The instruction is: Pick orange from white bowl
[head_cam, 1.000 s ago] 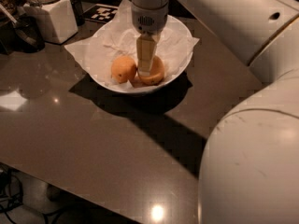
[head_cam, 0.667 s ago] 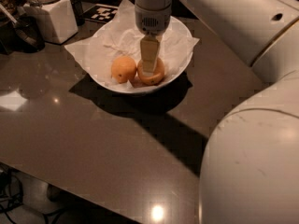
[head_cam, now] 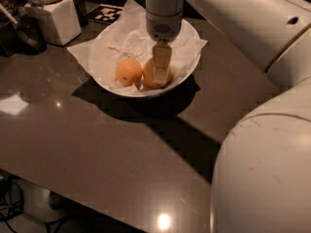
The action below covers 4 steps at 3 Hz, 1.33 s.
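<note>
The white bowl point(head_cam: 192, 62) stands on the dark table, lined with crumpled white paper whose corners stick out past its rim. Two oranges lie in it side by side. The orange point(head_cam: 148, 75) is the right one. My gripper point(head_cam: 160, 73) reaches straight down into the bowl and sits right over this orange, covering its middle and right side. The orange still rests on the paper. The second, slightly smaller orange point(head_cam: 128, 72) lies just left of it, untouched by the gripper.
A white container with a lidded jar on top point(head_cam: 51, 16) stands at the back left beside a dark object point(head_cam: 26, 33). A black-and-white marker tag point(head_cam: 108, 13) lies behind the bowl. My arm's large white body point(head_cam: 265, 164) fills the right side.
The gripper has shifted slightly right and a little lower onto the right orange. Both oranges and the bowl have stayed in place.
</note>
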Motion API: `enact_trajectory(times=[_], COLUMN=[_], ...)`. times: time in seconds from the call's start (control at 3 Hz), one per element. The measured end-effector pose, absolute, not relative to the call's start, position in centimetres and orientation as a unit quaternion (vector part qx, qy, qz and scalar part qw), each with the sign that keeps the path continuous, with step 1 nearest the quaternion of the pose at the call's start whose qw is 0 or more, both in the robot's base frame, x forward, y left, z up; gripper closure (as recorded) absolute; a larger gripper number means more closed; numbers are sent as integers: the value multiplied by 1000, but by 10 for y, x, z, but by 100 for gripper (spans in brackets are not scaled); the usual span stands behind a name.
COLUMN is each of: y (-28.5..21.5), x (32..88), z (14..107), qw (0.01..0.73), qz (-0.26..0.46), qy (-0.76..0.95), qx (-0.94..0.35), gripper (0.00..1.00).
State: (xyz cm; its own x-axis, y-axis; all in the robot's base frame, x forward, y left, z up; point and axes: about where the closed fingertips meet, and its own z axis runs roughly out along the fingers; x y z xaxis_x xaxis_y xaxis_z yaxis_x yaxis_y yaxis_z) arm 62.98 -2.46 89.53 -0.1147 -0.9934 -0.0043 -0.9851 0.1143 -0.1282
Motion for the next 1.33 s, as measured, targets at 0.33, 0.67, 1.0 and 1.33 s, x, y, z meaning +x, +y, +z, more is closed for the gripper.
enact_trajectory(times=[0.33, 0.67, 1.0, 1.33], y=[-26, -21, -16, -8], x=[629, 627, 630, 635], z=[891, 890, 890, 890], qw=[39, 36, 33, 33], qz=[-44, -43, -43, -44], qy=[735, 724, 714, 706], qx=[-675, -688, -698, -706], gripper=[22, 26, 27, 27])
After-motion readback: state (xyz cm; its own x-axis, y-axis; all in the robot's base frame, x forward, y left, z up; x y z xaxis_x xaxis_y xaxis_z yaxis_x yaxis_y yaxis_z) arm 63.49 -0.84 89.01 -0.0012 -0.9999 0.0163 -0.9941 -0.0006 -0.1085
